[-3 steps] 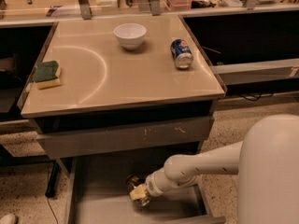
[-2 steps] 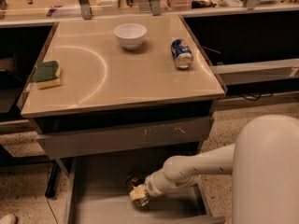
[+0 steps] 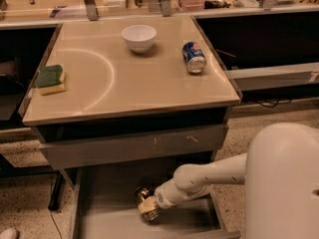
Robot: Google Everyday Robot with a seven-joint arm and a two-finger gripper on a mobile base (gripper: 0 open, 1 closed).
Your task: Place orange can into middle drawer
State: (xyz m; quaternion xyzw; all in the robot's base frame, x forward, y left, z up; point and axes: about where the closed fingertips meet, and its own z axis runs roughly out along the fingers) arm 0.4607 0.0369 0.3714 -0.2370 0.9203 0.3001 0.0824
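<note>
The middle drawer (image 3: 107, 218) is pulled open below the table, and its flat grey floor shows. My gripper (image 3: 147, 206) reaches down into it from the right, low over the floor near the drawer's middle. It is opening around the orange can (image 3: 141, 193). The can shows as a small shiny golden shape at the fingertips and is partly hidden by the pale fingers. I cannot tell whether the can touches the drawer floor.
Above the open drawer is a closed grey drawer front with pale scratches (image 3: 134, 146). On the tan tabletop (image 3: 124, 83) are a white bowl (image 3: 139, 37), a blue can on its side (image 3: 193, 57) and a green-yellow sponge (image 3: 50, 79). My white arm and body (image 3: 281, 183) fill the lower right.
Almost nothing has changed. The gripper stays in the drawer with the can, and my body has shifted slightly left.
</note>
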